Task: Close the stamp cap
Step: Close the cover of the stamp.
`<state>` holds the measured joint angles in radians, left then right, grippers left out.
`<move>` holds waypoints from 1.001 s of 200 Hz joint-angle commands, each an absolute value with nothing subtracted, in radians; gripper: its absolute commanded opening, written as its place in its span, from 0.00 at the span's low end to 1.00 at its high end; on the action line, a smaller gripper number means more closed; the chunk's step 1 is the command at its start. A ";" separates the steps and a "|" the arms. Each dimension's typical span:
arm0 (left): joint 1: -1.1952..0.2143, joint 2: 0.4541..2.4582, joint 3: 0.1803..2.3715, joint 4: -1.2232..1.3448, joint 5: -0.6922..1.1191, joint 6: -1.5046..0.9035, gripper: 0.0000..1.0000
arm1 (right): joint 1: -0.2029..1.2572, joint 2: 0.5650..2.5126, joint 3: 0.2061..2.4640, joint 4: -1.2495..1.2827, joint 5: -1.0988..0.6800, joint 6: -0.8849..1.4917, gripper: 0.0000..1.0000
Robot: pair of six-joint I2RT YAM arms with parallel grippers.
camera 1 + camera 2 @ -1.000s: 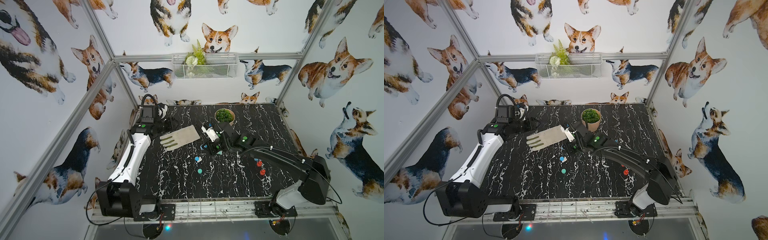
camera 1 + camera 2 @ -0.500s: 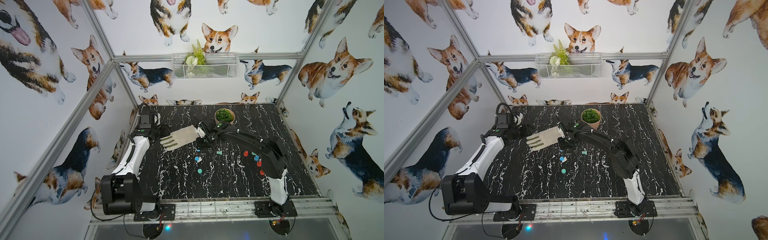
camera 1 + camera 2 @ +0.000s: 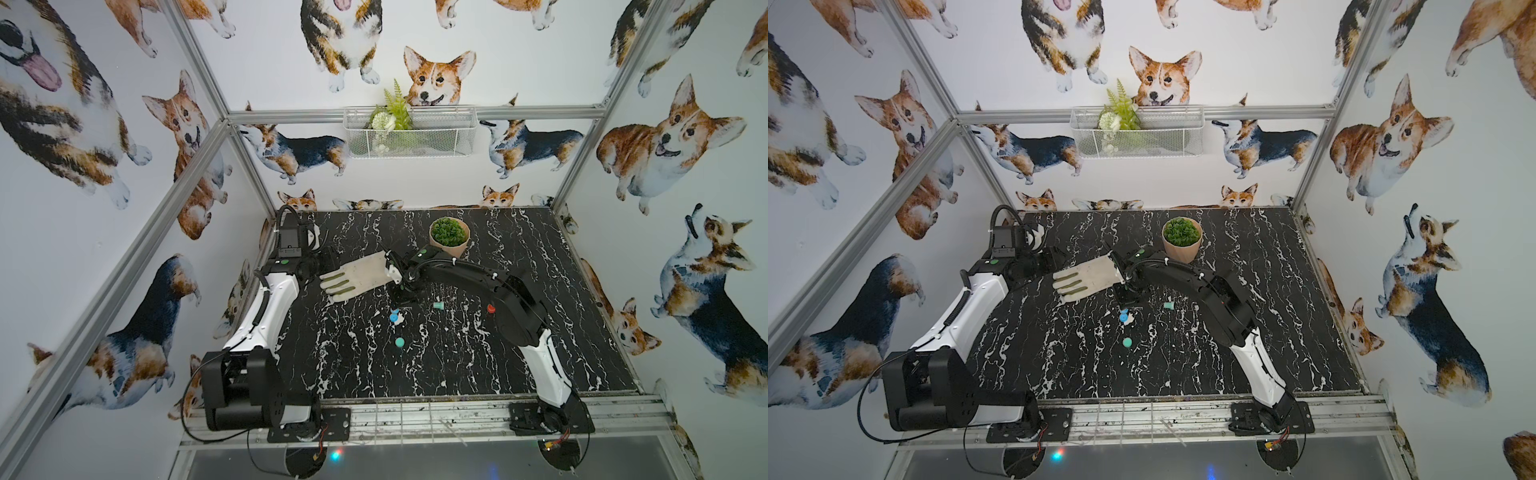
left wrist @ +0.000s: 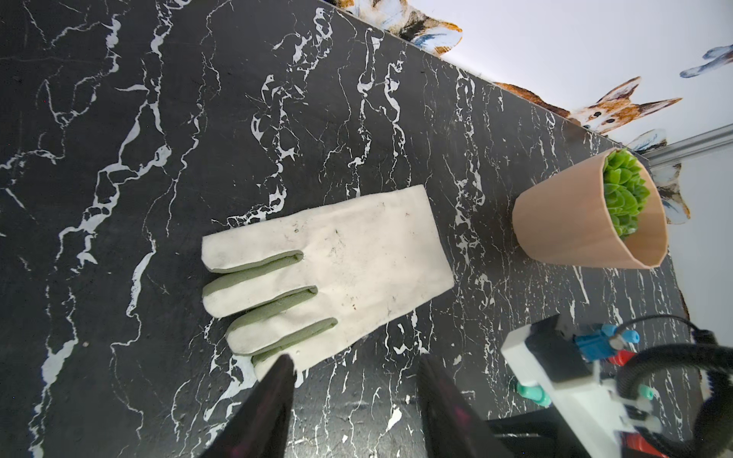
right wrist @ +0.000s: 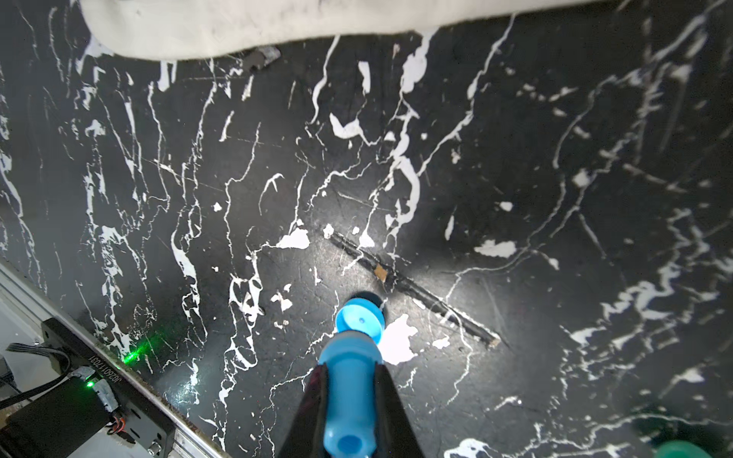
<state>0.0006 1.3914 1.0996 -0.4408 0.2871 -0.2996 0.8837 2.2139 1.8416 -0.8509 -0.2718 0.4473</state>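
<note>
My right gripper (image 5: 349, 380) is shut on a blue stamp (image 5: 349, 396), which stands between its fingers pointing down at the table. Just beyond the stamp's lower end a light blue cap (image 5: 360, 319) lies on the black marble table (image 5: 515, 178); whether the two touch I cannot tell. In both top views the cap (image 3: 393, 318) (image 3: 1123, 318) sits just in front of the right gripper (image 3: 401, 296). My left gripper (image 4: 353, 368) is open, with nothing between its fingers, and hovers by the fingertips of a white glove (image 4: 329, 269).
The glove (image 3: 357, 276) lies flat between the two arms. A potted succulent (image 3: 449, 237) stands behind the right wrist. A teal cap (image 3: 400, 342), a teal stamp (image 3: 438, 306) and a red stamp (image 3: 491, 308) lie on the table near the right arm.
The right arm has folded its elbow back and carried the blue stamp a little left, over the blue cap. The left arm has shifted its pose slightly by the glove.
</note>
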 commanded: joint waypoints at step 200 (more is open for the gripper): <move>0.003 1.397 1.104 -0.424 0.303 -0.297 0.53 | 0.928 2.310 1.900 -1.001 -0.113 0.369 0.00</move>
